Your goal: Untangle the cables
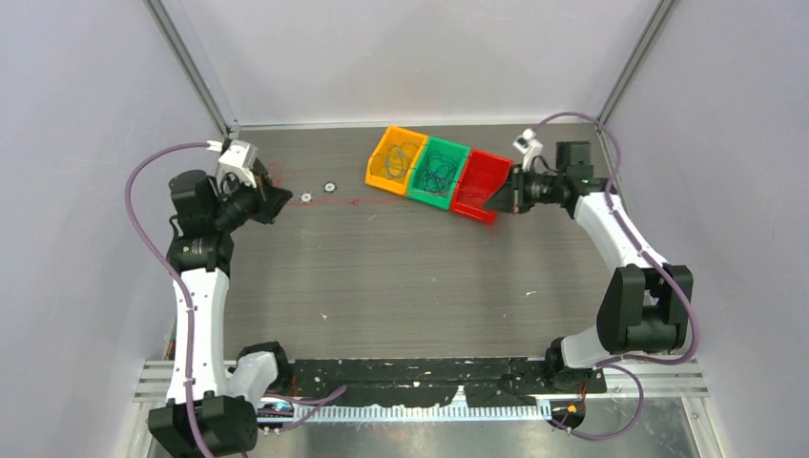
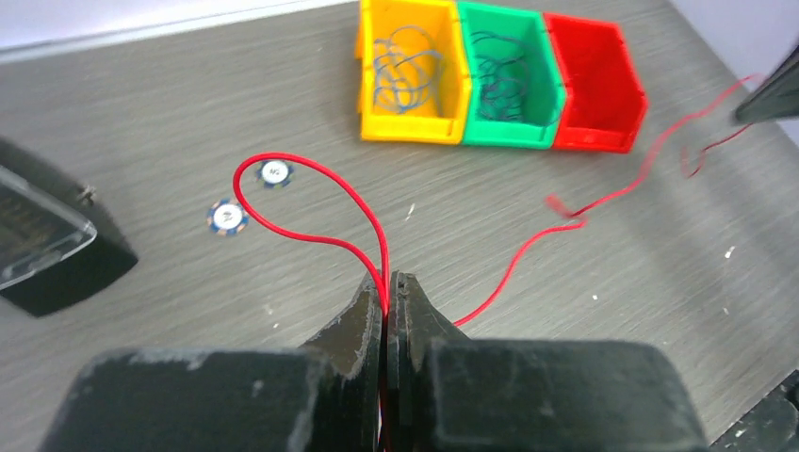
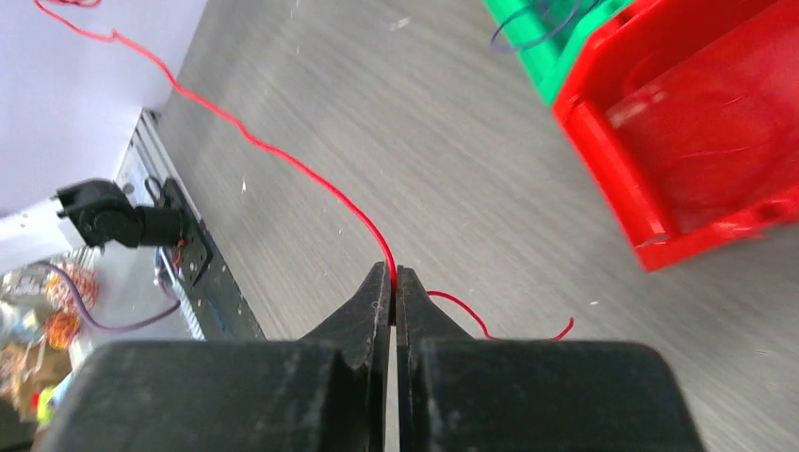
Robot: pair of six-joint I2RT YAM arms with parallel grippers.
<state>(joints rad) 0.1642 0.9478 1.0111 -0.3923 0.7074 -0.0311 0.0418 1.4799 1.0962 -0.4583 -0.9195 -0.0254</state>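
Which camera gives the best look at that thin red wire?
The left wrist view: the red wire shows its loop and long run, pinched in the left gripper. The right wrist view shows one stretch, pinched in the right gripper. From the top view it is only a faint line.

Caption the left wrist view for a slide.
Left gripper pinches a looping red cable; yellow bin, green bin and red bin stand beyond.
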